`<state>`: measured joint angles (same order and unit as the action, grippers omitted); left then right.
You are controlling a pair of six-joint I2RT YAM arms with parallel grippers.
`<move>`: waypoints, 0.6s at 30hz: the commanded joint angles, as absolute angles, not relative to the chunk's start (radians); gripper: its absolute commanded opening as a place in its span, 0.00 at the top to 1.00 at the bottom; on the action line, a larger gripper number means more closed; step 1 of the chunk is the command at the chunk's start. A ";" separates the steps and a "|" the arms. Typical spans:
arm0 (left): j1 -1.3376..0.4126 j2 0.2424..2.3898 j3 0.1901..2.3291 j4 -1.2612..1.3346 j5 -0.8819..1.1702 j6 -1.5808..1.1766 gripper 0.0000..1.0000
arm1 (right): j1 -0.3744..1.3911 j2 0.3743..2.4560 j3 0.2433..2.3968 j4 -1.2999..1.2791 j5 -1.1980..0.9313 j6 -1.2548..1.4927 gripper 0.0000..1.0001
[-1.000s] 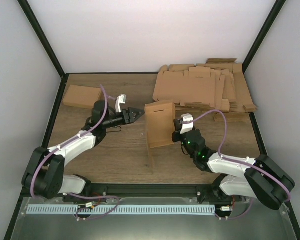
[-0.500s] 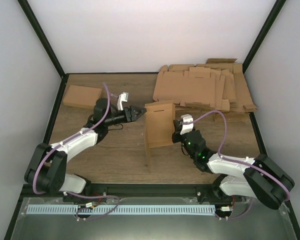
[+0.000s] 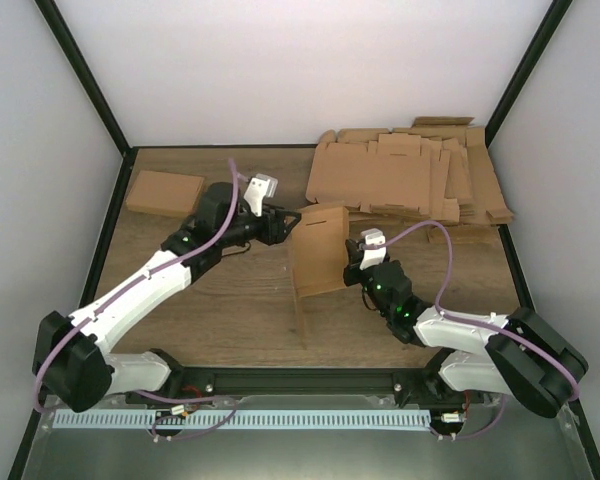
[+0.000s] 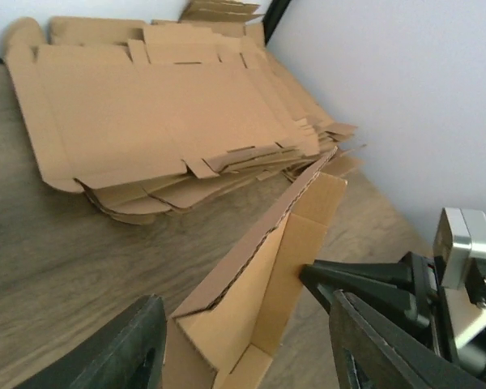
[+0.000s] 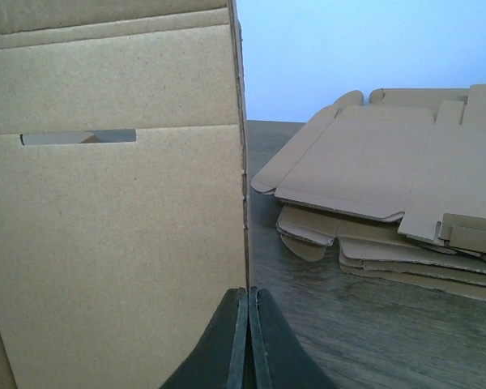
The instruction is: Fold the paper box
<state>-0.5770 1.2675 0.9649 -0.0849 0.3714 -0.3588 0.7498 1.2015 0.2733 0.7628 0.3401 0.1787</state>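
We see the left gripper point(image 4: 245, 328) with its jaws spread moderately wide, and the upper corner of the upright paper box point(image 3: 320, 255) sits between them without visible contact. The right gripper point(image 5: 248, 304) is pinched tight on the box's vertical edge straight ahead of it, with the cardboard pile point(image 3: 410, 180) lying beyond.

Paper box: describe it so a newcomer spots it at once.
On the wooden table, look at the middle. The paper box is the one brown cardboard piece standing upright there. The pile of sheets at far right and the folded box at far left both lie flat.
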 commanded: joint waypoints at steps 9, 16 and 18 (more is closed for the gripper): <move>-0.681 1.326 1.101 -0.308 0.030 -0.266 0.44 | 0.759 1.194 0.267 0.814 0.344 0.164 0.99; -0.681 1.385 1.156 -0.314 0.027 -0.253 0.46 | 0.759 1.189 0.267 0.814 0.339 0.163 0.99; -0.681 1.407 1.179 -0.317 0.018 -0.254 0.47 | 0.759 1.187 0.265 0.813 0.336 0.162 0.99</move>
